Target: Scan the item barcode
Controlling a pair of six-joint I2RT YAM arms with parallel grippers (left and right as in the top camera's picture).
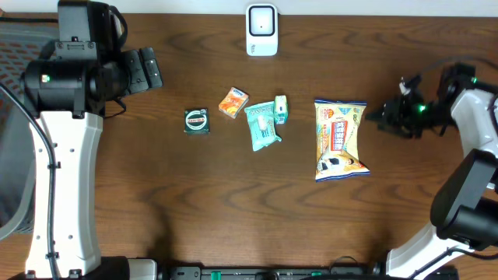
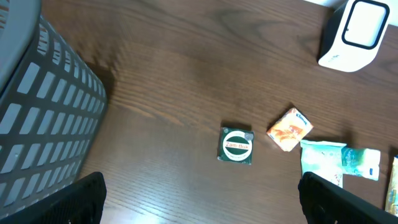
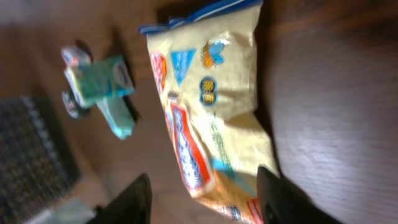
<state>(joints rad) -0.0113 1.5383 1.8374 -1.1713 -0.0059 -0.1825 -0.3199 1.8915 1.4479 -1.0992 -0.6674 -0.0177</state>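
On the dark wooden bench (image 1: 233, 210) the snack bag (image 1: 340, 138) lies flat, right of centre in the overhead view, with its long side running up and down the frame. The white scanner (image 1: 262, 29) stands at the top centre, well apart from the bag. A loose row of smaller things lies left of the bag. There is a teal packet (image 1: 261, 124) with a small green-and-white box (image 1: 281, 110) touching its upper right corner. An orange packet (image 1: 233, 102) sits just beside it to the upper left, and a dark green square tin (image 1: 196, 120) lies farther left. The right claw (image 1: 385, 118) hangs at the right of the frame, near the bag's right edge but apart from it. In its own view, which is blurred, its two dark fingers (image 3: 127, 202) stand apart at the lower edge with the bag's end showing between them. It is open and grips nothing. The left claw (image 1: 144, 70) sits in the upper left of the overhead view, well apart from every item. Its wrist view shows its fingers (image 2: 81, 199) in the two lower corners, spread wide and empty. A grey slatted basket (image 2: 43, 124) fills the left side of that view.
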